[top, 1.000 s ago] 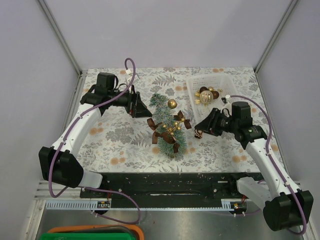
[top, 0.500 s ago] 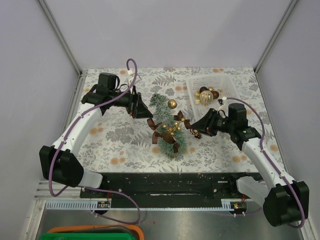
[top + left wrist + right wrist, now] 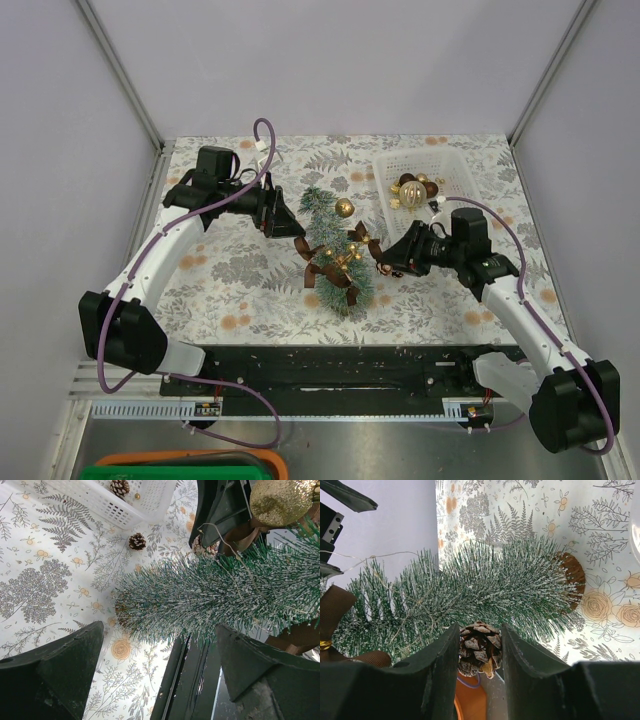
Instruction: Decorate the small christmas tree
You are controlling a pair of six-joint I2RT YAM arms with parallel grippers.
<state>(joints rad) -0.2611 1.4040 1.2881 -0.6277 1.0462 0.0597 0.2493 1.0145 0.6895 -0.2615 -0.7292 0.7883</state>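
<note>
The small christmas tree (image 3: pixel 335 250) is mid-table, narrow top toward the far side, wooden base (image 3: pixel 572 575) toward the near edge. It carries brown bows (image 3: pixel 322 272) and gold baubles (image 3: pixel 343 207). My right gripper (image 3: pixel 383 262) is at its right flank, shut on a brown pine cone (image 3: pixel 480 650) that almost touches the frosted bristles (image 3: pixel 485 590). My left gripper (image 3: pixel 285 220) hangs open beside the tree's upper left. Nothing is between its fingers (image 3: pixel 75 650), and the tree (image 3: pixel 210 595) lies just beyond them.
A white basket (image 3: pixel 450 165) at the back right holds more baubles and pine cones (image 3: pixel 412 190). A loose pine cone (image 3: pixel 137 541) lies on the floral tablecloth near the basket (image 3: pixel 115 505). The table's black front rail (image 3: pixel 340 362) runs just below the tree.
My right gripper has moved left with the pine cone, from near the basket's front corner up to the tree's side. The left arm and the tree have stayed put.
</note>
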